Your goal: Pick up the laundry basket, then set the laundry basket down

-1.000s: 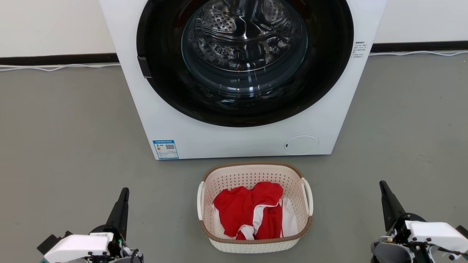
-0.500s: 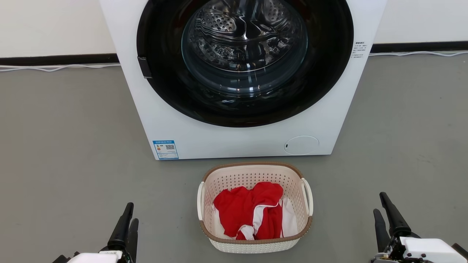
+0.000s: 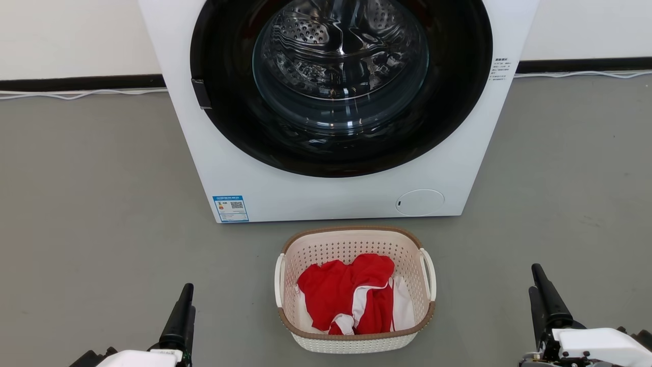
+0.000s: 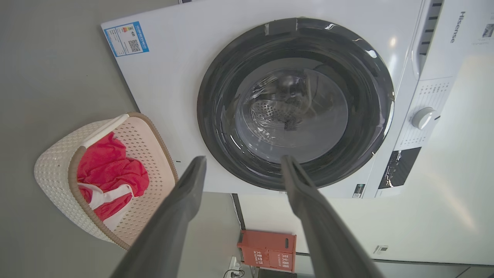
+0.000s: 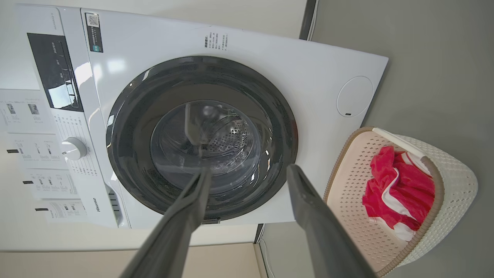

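The laundry basket (image 3: 351, 243) stands on the grey floor just in front of the washing machine, cream-white and perforated, with a brown rim and white side handles. Red and white clothes (image 3: 351, 298) lie inside it. My left gripper (image 3: 187, 298) is at the lower left, open and empty, well to the left of the basket. My right gripper (image 3: 534, 278) is at the lower right, also open and empty, well clear of it. In the left wrist view the left gripper (image 4: 243, 158) has spread fingers and the basket (image 4: 54, 170) is at the left. In the right wrist view the right gripper (image 5: 249, 169) points at the machine, with the basket (image 5: 455, 185) at the right.
The white washing machine (image 3: 254, 168) with its dark round door (image 3: 340, 66) stands close behind the basket. White cables (image 3: 76, 94) run along the black skirting. An orange box (image 4: 268, 251) stands by the wall. Grey floor (image 3: 102, 229) lies on both sides of the basket.
Both grippers have gone from shut to open and have dropped lower toward the bottom edge of the head view. The basket has not moved.
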Robot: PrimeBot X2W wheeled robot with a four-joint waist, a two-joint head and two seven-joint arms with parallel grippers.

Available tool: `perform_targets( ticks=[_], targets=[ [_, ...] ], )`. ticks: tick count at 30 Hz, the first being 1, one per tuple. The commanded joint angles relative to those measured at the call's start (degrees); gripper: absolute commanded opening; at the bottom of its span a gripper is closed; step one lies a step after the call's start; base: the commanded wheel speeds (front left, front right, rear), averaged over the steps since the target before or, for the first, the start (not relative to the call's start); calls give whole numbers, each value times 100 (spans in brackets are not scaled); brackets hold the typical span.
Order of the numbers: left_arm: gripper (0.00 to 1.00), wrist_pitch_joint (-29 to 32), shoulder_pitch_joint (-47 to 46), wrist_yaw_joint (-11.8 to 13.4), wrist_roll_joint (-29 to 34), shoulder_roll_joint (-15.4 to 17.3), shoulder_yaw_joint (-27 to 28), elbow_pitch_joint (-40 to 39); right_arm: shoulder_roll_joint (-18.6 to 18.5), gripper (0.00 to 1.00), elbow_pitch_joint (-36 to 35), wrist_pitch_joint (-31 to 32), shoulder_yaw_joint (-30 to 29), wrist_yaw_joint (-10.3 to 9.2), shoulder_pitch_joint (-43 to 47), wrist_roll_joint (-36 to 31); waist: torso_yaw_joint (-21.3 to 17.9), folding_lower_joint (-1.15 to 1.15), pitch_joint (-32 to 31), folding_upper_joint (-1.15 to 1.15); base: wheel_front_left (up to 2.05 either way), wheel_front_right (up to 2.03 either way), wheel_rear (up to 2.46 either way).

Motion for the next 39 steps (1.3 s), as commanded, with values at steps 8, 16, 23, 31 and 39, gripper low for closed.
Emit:
perform_targets(
  ticks=[8, 16, 23, 31, 39],
  targets=[
    [100, -173, -258, 120, 668, 46, -32, -197, -115, 100, -278, -190, 86, 15, -141, -858, -2, -1, -7, 0, 0, 0, 0],
    [100, -308, -290, 214, 1260, 52, -127, -182, -174, 100, -336, -324, 145, 18, -158, -1631, -7, -2, -8, 0, 0, 0, 0],
    [100, -425, -306, 271, 1795, 57, -186, -168, -237, 100, -358, -442, 196, 21, -168, -2318, -15, -2, -12, 0, 0, 0, 0],
    [100, -543, -306, 313, 2366, 63, -240, -175, -288, 100, -396, -560, 241, 23, -168, -2921, -19, -2, -11, 0, 0, 0, 0],
    [100, -677, -302, 373, 2984, 69, -309, -183, -331, 100, -436, -694, 275, 26, -163, -3566, -19, -2, -10, 0, 0, 0, 0]
  ],
)
